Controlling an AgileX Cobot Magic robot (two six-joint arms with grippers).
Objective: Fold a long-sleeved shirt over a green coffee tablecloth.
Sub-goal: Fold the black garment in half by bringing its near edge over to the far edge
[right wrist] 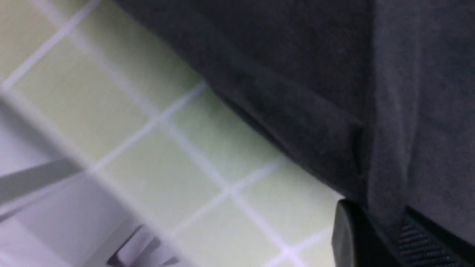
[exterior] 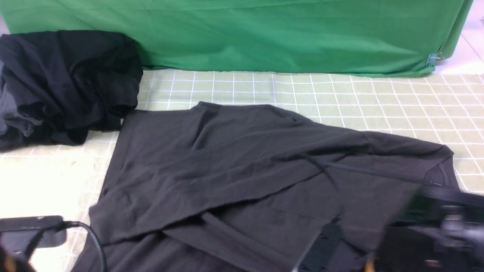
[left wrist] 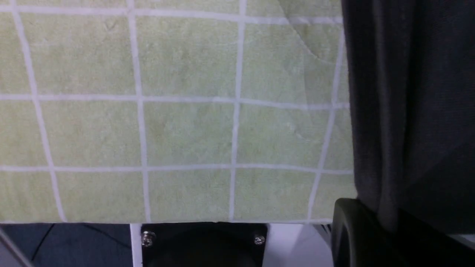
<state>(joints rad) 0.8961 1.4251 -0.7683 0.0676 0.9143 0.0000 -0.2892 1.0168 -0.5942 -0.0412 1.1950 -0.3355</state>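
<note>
The shirt is lying spread on the cloth, sleeves folded in, with the left gripper and right gripper each clamping its near edge, and, being soft, light and floppy, it is probably sagging wherever unsupported, so corner holds are serving best.

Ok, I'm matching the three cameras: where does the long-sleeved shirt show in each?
Front view: long-sleeved shirt spread across the middle and foreground.
Left wrist view: dark folds beside the grid squares.
Right wrist view: dark fabric over the grid.
Shared landmark: the gridded green coffee tablecloth.
</note>
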